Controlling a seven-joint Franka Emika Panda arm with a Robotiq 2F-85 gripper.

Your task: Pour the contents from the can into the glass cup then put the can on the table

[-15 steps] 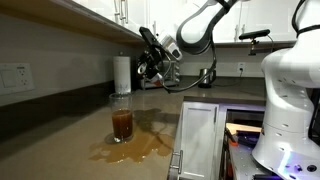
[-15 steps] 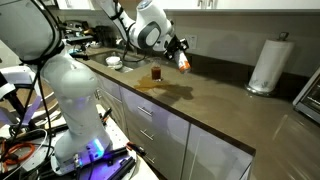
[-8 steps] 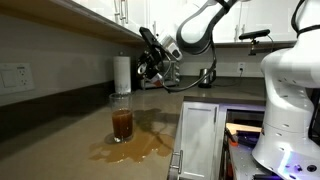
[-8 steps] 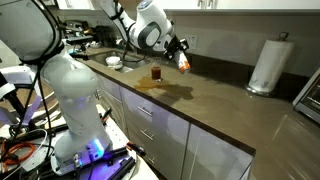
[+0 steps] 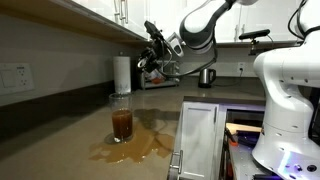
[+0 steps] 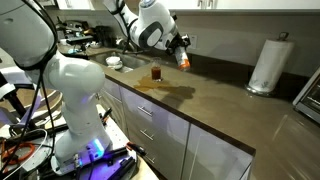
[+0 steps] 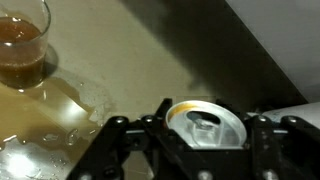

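Note:
The glass cup (image 5: 122,122) (image 6: 156,72) stands on the table (image 5: 55,140) (image 6: 225,102), partly filled with brown liquid. In the wrist view the glass cup (image 7: 22,45) is at the upper left. My gripper (image 5: 152,63) (image 6: 180,55) hangs in the air above and beyond the cup, shut on the can (image 6: 183,59). The wrist view shows the can (image 7: 205,124) from its silver top, opening visible, clamped between the fingers (image 7: 116,138) of my gripper (image 7: 205,140).
A brown puddle (image 5: 135,148) (image 6: 168,89) (image 7: 50,125) spreads on the counter around the cup's base. A paper towel roll (image 5: 122,73) (image 6: 266,65) stands by the wall. A steel kettle (image 5: 205,76) sits further back. The drawers under the counter are shut.
The gripper with the can has risen a little and turned, moving slightly further from the cup. The cup and puddle are unchanged.

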